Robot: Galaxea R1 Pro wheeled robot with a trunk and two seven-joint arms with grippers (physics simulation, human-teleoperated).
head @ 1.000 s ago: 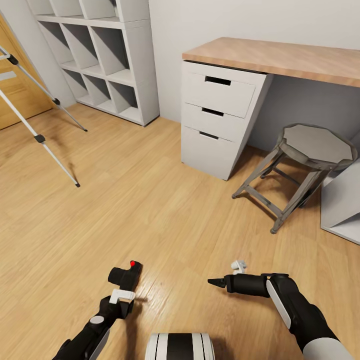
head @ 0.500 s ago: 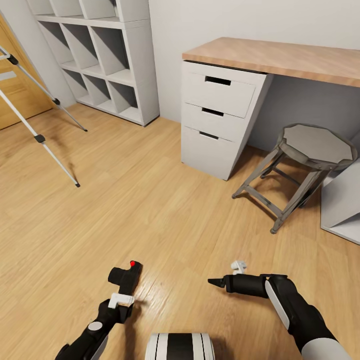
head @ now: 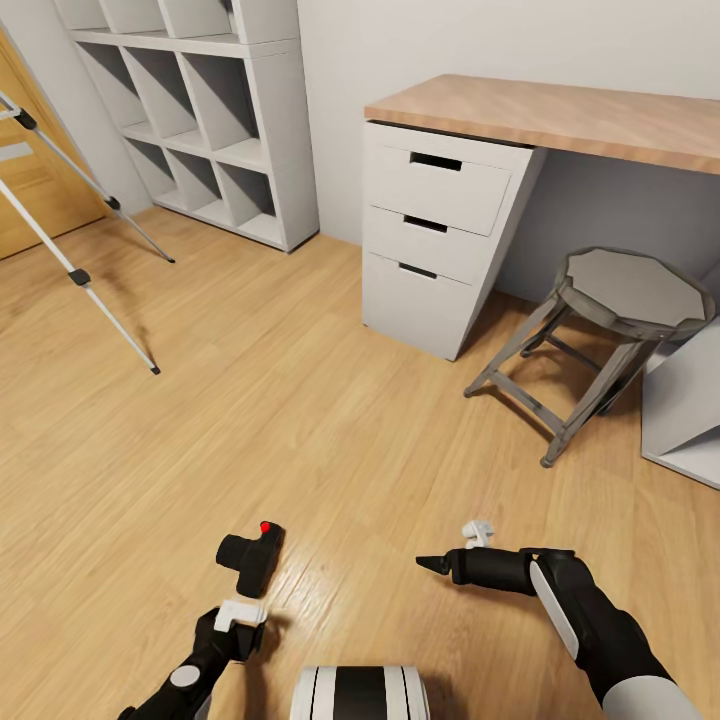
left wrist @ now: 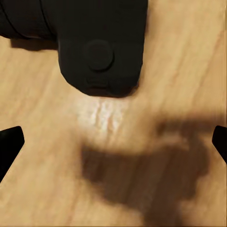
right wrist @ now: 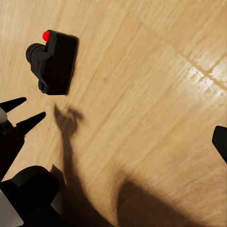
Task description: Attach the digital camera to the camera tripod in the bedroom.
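Your left gripper [head: 243, 607] hangs open and empty just behind the camera [head: 252, 556], which lies on the floor [head: 330, 440]. Your right gripper [head: 432, 565] hovers beside it; I cannot tell how far it is open. The tripod [head: 75, 215] stands well apart.

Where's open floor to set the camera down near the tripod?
Bare planks run between the tripod legs and the drawers, and ahead of the camera. It is crowded by the stool and under the desk.

Your arms are glossy black with white panels and pale grey joints; each claw, left [head: 243, 602] and right [head: 432, 564], has black pointed fingers on a white bracket
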